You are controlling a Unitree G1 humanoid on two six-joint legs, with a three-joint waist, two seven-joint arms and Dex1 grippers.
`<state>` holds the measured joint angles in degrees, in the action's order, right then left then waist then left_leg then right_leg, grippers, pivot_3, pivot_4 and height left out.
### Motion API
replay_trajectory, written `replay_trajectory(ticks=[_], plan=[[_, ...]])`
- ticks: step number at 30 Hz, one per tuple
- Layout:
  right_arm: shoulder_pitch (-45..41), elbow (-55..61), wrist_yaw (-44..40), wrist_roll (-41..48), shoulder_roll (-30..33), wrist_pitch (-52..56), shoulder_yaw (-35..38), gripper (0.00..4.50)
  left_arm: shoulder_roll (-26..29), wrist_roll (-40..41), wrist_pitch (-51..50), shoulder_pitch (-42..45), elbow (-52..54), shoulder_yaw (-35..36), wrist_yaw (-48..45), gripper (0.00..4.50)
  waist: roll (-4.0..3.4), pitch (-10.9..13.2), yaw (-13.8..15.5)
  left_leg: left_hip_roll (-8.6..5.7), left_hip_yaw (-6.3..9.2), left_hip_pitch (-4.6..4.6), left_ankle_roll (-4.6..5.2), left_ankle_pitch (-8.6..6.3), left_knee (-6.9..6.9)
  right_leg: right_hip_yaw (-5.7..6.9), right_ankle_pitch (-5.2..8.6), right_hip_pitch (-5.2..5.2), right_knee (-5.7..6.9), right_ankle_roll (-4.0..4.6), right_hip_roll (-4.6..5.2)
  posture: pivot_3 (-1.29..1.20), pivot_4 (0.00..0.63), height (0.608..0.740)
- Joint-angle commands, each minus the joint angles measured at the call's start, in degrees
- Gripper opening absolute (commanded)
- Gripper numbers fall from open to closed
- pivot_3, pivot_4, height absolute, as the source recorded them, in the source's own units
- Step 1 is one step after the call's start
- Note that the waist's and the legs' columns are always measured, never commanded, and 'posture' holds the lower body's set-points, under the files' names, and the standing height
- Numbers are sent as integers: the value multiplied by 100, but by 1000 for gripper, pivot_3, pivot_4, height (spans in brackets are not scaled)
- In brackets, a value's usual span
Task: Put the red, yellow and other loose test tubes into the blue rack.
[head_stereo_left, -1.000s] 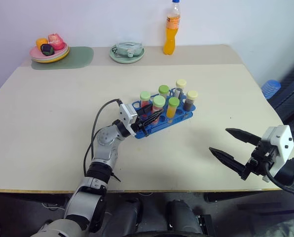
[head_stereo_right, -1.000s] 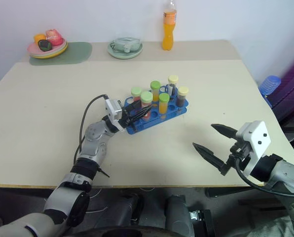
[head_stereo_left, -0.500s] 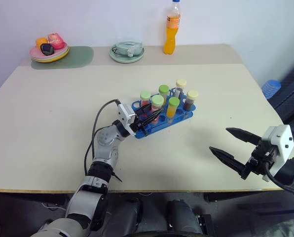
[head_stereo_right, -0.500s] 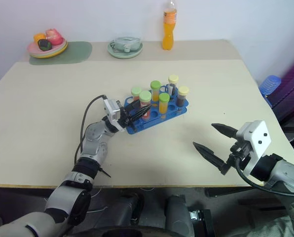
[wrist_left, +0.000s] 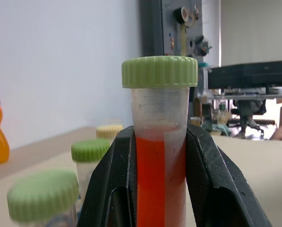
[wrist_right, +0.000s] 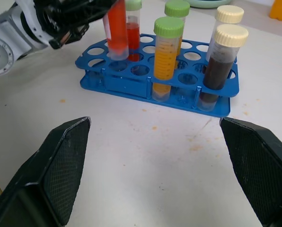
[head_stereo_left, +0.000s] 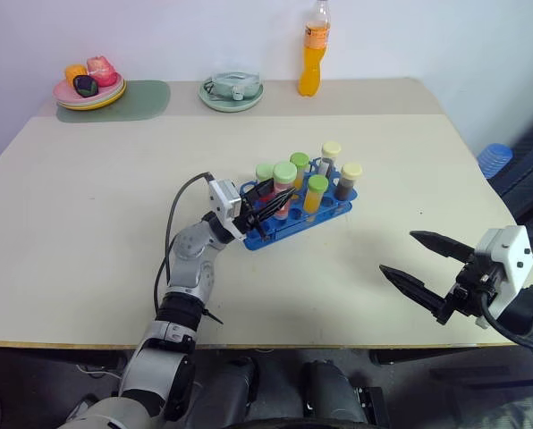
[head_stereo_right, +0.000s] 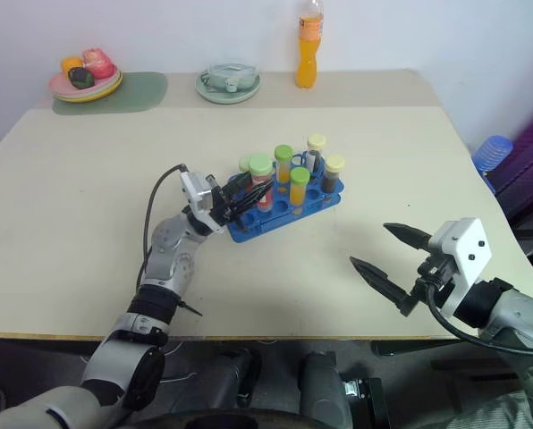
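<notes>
The left hand clamps a green-capped red tube upright above the blue rack, whose holes, seen from the right wrist, hold orange, red and brown tubes, while the right hand hovers wide open over the surface.

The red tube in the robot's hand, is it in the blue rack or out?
Out. The left gripper holds the red tube upright, and its tip hangs above the blue rack's holes, not down inside one.
</notes>
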<state>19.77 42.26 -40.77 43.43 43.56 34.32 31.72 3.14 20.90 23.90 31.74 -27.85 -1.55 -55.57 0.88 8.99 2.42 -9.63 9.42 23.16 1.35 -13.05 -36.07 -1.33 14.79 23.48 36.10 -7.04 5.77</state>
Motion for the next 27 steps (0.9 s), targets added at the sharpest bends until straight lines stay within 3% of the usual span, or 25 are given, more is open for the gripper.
replay_trajectory(ticks=[1,14,27], plan=[[-35,39,25,10,-52,-97,-10,4500,-54,92,-51,111,229,40,71,774,0,0,-5,0,0,0,0,0,0,0,0,0,0,0,0,0,150,740],[34,61,60,-10,-90,-121,-21,4500,171,-108,13,-136,-268,-5,-191,774,0,1,-3,0,0,1,0,0,1,0,0,1,0,0,0,0,150,740],[53,93,92,20,-88,-91,-6,4500,231,-146,-213,-285,-96,-101,-335,774,-2,-1,-6,0,0,-1,0,0,1,0,0,0,0,0,0,0,150,740]])
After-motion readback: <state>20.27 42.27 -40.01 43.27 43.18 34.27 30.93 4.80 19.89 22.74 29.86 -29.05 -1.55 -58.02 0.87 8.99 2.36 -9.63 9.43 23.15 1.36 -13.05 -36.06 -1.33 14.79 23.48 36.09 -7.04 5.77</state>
